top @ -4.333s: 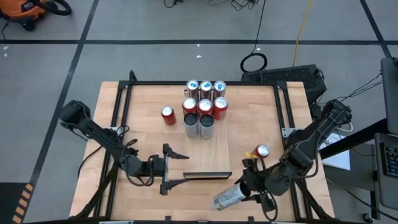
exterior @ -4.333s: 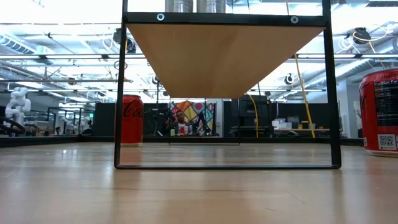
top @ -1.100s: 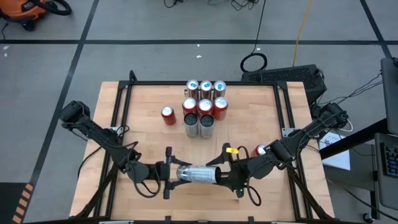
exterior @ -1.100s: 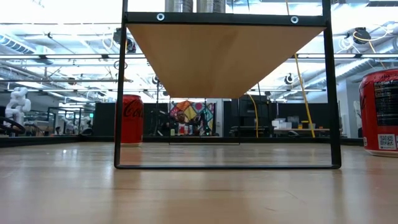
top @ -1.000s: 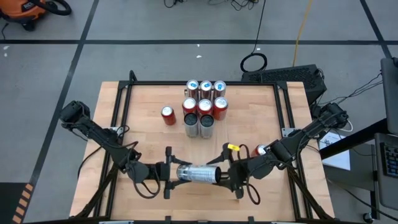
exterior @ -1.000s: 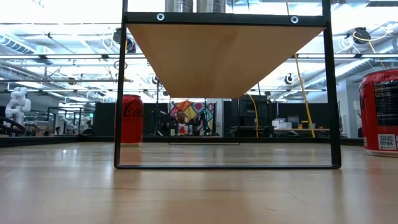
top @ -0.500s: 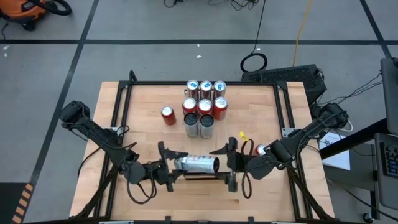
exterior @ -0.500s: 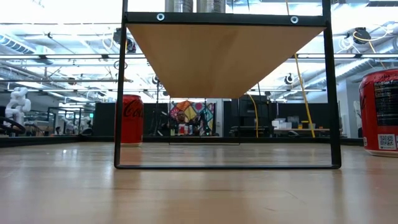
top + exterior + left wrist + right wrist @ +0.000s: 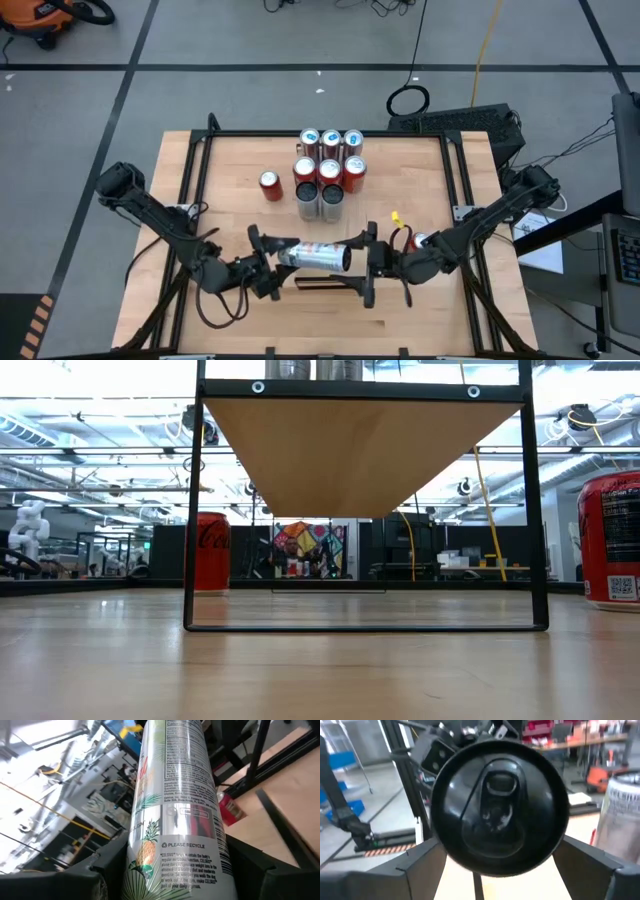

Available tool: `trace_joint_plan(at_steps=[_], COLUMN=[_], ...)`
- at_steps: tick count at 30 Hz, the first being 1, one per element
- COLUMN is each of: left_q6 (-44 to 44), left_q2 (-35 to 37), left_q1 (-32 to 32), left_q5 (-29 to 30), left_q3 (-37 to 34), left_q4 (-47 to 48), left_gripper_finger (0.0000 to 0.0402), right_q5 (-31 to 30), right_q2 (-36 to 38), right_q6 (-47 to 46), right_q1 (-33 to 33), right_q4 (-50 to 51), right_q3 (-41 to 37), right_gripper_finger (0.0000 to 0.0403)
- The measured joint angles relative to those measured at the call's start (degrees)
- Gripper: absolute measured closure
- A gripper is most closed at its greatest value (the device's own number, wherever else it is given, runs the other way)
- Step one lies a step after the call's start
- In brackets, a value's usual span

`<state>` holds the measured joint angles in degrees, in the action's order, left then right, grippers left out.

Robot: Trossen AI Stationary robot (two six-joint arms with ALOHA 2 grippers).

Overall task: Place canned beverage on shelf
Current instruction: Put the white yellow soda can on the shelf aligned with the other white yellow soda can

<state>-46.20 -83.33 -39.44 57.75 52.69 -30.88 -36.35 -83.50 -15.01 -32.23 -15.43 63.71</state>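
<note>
A slim silver can (image 9: 315, 256) with a pineapple print (image 9: 175, 820) lies on its side in the air over the near end of the shelf (image 9: 352, 218), a raised pale wood panel on a black frame (image 9: 360, 450). My left gripper (image 9: 280, 262) is shut on the can's left end. My right gripper (image 9: 358, 263) stands open, a finger on either side of the can's black lid end (image 9: 500, 810). My left gripper pinches the can's side walls (image 9: 134, 870) between its two fingers (image 9: 102, 870), at the end away from the lid. The fingers come level from the table's left and lie along the can. The can is lifted clear, lying nearly level. My right gripper's fingers (image 9: 415, 870) flank the lid end; I cannot tell whether they touch.
Several upright cans (image 9: 330, 165) crowd the shelf's far end, two silver ones (image 9: 319, 200) nearest. One red can (image 9: 270, 185) stands on the table left of the shelf, another (image 9: 421, 241) right of it, beside my right arm. The shelf's near half is bare.
Both grippers, with the can between them, have gone toward the table's far edge. Both wrists have rolled. The can has stayed on its side, its left end now a little farther back.
</note>
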Motion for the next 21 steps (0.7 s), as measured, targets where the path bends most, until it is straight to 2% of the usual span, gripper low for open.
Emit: trace_joint_plan(at_steps=[9,21], left_q6=[-10.0,-9.7], left_q2=[0.0,-0.4], left_q1=[0.1,2.3], left_q5=[0.4,0.3], left_q3=[0.0,0.0], left_q4=[-9.1,-10.8], left_gripper_finger=[0.0151,0.0151], right_q5=[-1.8,-2.6], right_q2=[-0.4,-6.9], right_q6=[13.1,26.1], right_q1=[0.0,1.9], right_q4=[-19.4,-41.8], right_q3=[-3.8,-3.9], right_gripper_finger=[0.0077,0.0078])
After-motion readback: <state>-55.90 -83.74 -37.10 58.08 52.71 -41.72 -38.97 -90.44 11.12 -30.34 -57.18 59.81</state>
